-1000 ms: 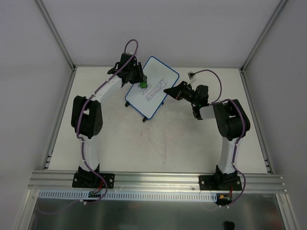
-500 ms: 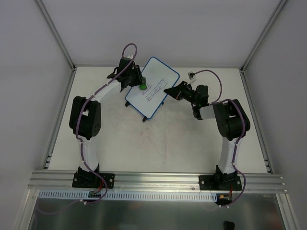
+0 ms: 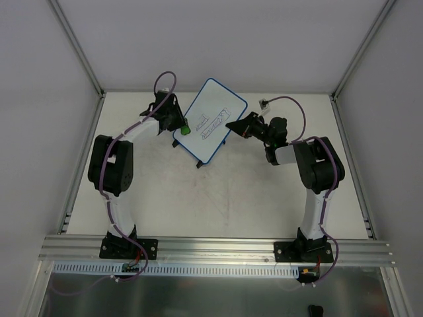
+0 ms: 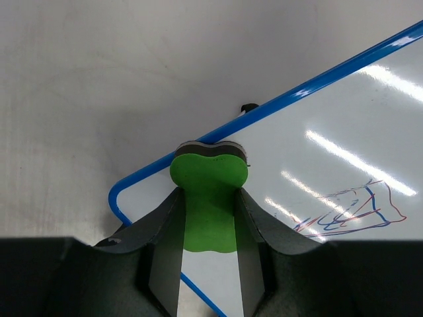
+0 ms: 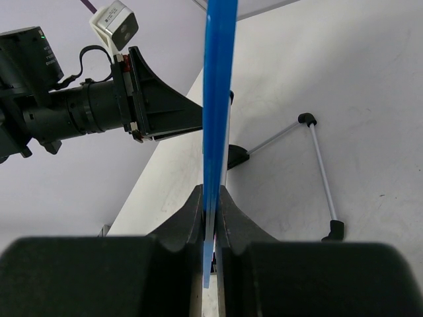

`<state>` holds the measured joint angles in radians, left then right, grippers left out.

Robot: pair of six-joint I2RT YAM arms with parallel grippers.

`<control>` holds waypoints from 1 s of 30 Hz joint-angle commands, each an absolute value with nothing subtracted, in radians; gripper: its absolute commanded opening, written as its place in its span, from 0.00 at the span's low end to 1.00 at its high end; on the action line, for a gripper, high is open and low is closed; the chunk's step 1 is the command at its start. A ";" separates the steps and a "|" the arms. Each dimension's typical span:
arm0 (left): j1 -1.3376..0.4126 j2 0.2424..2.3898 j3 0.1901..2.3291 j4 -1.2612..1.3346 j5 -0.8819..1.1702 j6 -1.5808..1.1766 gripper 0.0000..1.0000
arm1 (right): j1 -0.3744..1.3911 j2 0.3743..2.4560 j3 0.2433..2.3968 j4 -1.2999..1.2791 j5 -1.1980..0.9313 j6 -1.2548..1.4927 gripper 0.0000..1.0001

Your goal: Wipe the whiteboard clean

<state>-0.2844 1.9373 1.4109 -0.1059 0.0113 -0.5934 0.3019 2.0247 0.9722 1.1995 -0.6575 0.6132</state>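
The whiteboard, white with a thin blue rim and dark scribbles in its middle, lies tilted at the back of the table. My left gripper is shut on a green eraser and holds it at the board's left edge, near a corner. Blue and red scribbles show to the eraser's right. My right gripper is shut on the board's right edge; in the right wrist view the blue rim runs straight up between its fingers.
The board's wire stand with small black feet rests on the table under it. Grey walls and aluminium rails close in the table at the back and sides. A metal rail runs along the near edge.
My left gripper has slid the eraser left and slightly toward me, from the board's middle to its left edge. The right gripper and the board have not moved.
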 commanded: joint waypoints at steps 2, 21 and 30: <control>-0.344 2.000 1.472 -0.135 -0.003 -0.545 0.00 | 0.321 2.008 0.982 1.264 -0.681 0.555 0.00; -0.535 2.046 1.661 -0.109 0.104 -0.480 0.00 | 0.322 2.008 0.982 1.264 -0.683 0.554 0.00; -0.445 2.020 1.484 -0.097 0.018 -0.684 0.00 | 0.324 2.006 0.982 1.264 -0.686 0.552 0.00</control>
